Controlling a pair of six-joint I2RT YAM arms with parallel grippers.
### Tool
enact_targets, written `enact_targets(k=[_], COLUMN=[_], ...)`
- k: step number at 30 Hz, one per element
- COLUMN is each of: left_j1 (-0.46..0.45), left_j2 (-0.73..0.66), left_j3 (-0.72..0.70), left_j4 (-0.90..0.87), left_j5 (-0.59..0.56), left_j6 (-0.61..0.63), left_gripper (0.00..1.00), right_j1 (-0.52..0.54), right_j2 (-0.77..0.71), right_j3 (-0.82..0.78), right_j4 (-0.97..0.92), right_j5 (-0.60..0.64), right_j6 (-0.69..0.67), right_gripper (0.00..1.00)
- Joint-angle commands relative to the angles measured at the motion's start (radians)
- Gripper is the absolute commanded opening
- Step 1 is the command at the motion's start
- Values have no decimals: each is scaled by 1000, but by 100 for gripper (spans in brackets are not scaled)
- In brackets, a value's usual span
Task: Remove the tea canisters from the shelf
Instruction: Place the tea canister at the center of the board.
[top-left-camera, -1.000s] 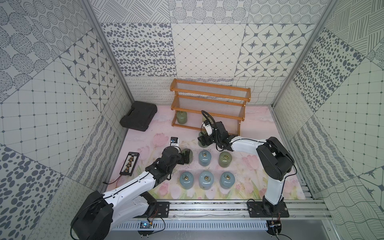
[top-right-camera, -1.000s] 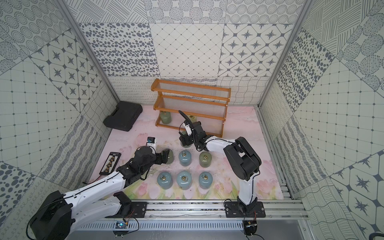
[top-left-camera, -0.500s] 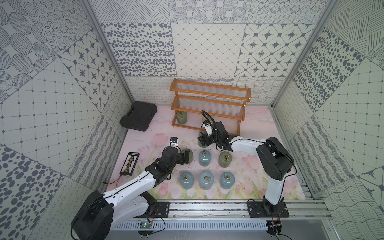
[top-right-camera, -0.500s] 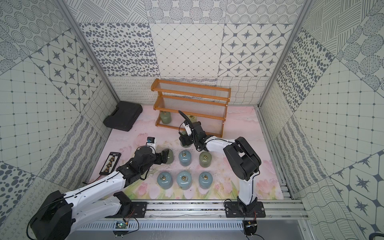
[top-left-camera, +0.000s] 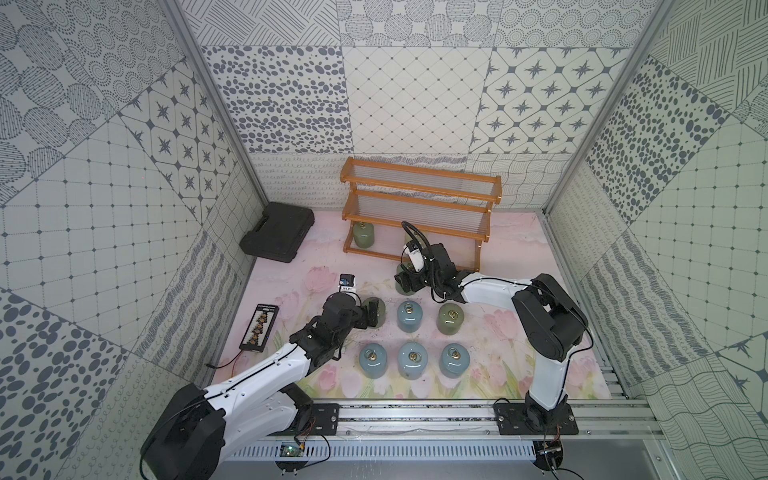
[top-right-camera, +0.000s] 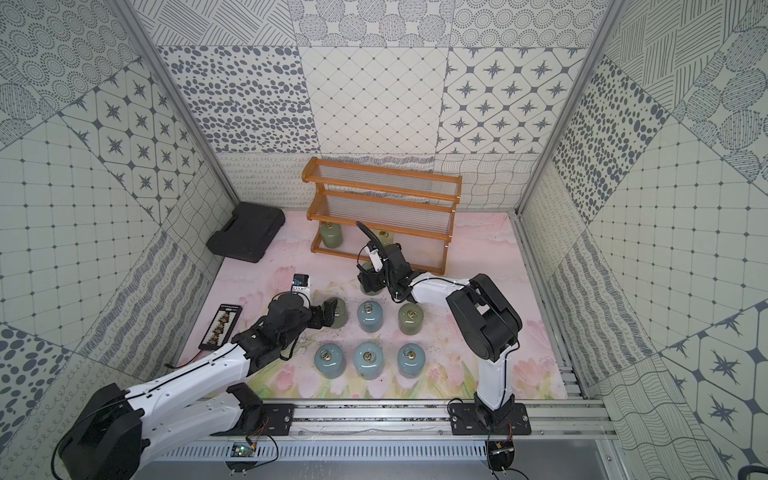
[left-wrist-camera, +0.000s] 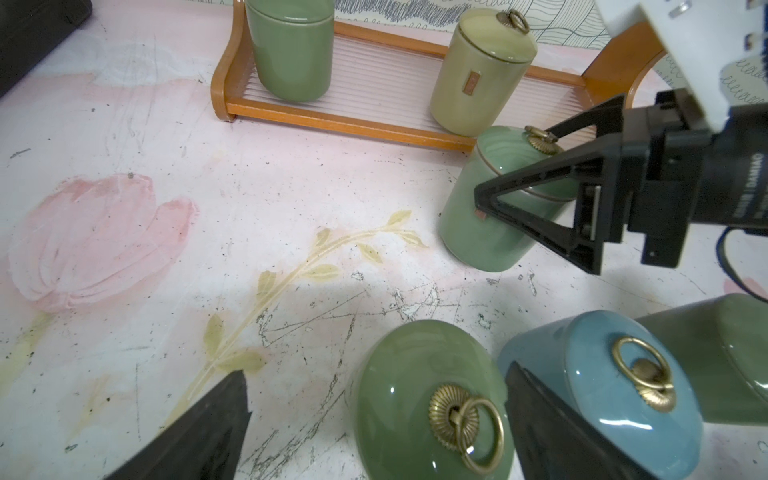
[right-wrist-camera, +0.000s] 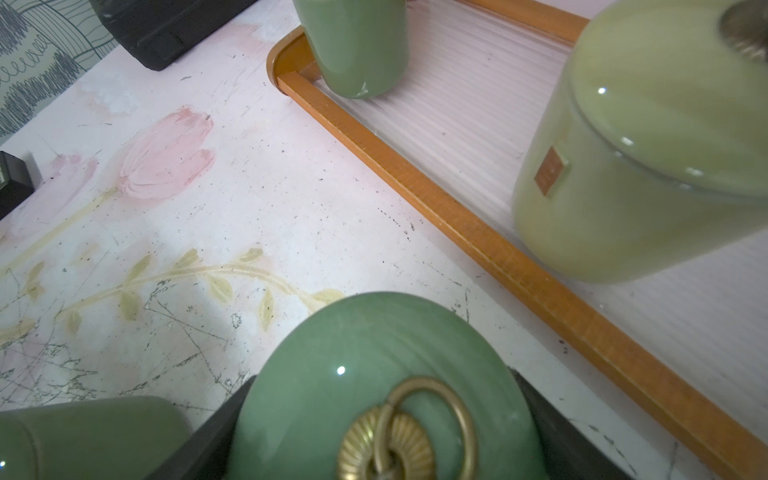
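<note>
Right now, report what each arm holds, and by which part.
Left gripper: nothing, jaws open around a grouped sage canister. Right gripper: jaws flank the lone sage canister before the shelf, on its sides near the lid; grip unclear.

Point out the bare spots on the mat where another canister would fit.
Bare: the mat between the black case, the shelf and the left gripper; also the strip right of the shelf. Crowded: the two rows of canisters, and the shelf's front, where the right gripper straddles a green canister.

Two canisters (top-left-camera: 363, 235) stand on the lowest tier of the shelf (top-left-camera: 419, 183) — seven before it.
</note>
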Motion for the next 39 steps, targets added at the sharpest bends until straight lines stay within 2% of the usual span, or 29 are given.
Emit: enact_targets(k=[1, 20, 39], left_j1=[11, 12, 36], left_j2=[-9, -58, -82], left_j3=[-3, -27, -13], left_j4=[-2, -17, -6], left_j5=[-22, -24, 109], left_j6=[-12, -18, 44], left_gripper=[100, 100, 100], right_j1=[13, 21, 21], right_j2=[3, -21, -62], right_j3=[-14, -46, -37], right_j4=[79, 82, 60], right_j5=[-15, -1, -9], right_j6=[21, 23, 19], right_gripper=[88, 92, 99])
